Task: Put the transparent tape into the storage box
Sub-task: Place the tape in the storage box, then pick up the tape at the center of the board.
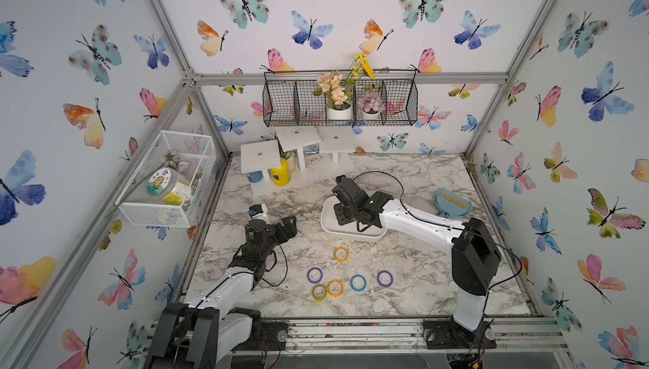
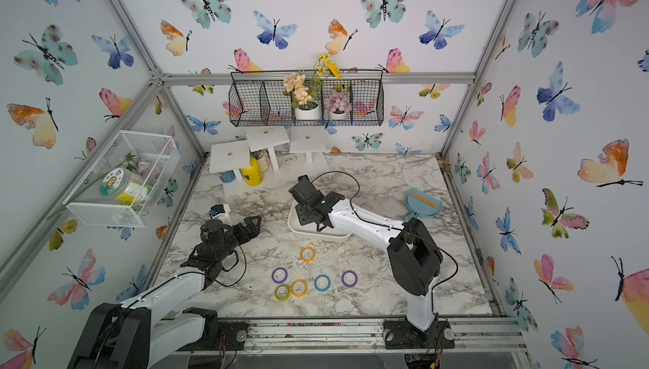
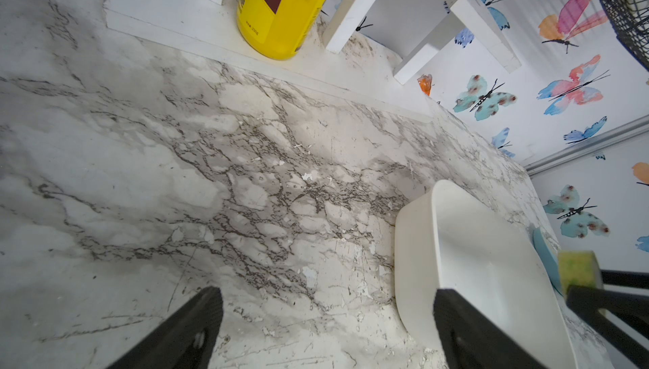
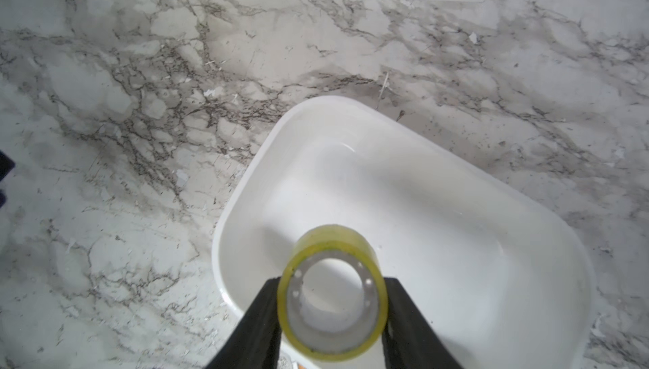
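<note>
Placement stage. The right gripper [image 4: 332, 284] clasps the transparent tape [image 4: 333, 241] by its two sides and holds it flat over one end of the storage box [image 4: 439, 209], whose visible floor is bare. The left gripper [image 3: 326, 314] is spread wide and empty above the table [image 3: 175, 174] beside the box. Pickup and carry appear complete, leaving lowering, release and withdrawal. Six coloured rolls [image 1: 334, 255] lie apart on the table.
</note>
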Motion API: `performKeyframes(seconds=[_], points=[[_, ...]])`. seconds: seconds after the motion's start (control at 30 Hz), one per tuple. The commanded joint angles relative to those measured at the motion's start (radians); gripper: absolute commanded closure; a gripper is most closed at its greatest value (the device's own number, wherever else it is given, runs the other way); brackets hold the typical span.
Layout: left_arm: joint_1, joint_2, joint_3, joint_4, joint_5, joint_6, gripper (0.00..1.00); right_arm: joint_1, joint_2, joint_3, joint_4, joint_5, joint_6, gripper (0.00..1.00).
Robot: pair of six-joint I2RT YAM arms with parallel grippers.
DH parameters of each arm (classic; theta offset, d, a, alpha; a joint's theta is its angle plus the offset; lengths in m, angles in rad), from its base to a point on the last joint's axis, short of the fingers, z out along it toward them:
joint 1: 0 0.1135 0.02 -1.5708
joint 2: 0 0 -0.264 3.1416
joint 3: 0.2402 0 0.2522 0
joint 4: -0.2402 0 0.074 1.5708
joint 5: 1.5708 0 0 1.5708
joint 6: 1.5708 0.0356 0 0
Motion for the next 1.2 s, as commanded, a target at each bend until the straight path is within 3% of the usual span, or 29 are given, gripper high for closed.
performKeyframes(seconds=[0.0,0.5,0.67,0.93,1.17], points=[[0.007,0.006,0.017,-0.005,0.006,0.008,0.01,-0.021,0.055,0.018,0.035,-0.053,-0.035,0.55],[0.007,-0.001,0.018,-0.006,0.015,0.006,0.01,-0.066,0.278,0.133,0.093,-0.138,-0.042,0.54],[0.006,-0.006,0.019,-0.012,0.017,0.006,0.01,-0.072,0.312,0.156,0.098,-0.147,-0.039,0.5],[0.007,-0.017,0.017,-0.017,0.015,0.007,0.01,-0.073,0.302,0.171,0.082,-0.155,-0.038,0.4],[0.007,-0.03,0.008,0.004,0.043,0.022,0.01,-0.073,0.142,0.083,0.065,-0.193,-0.052,0.39]])
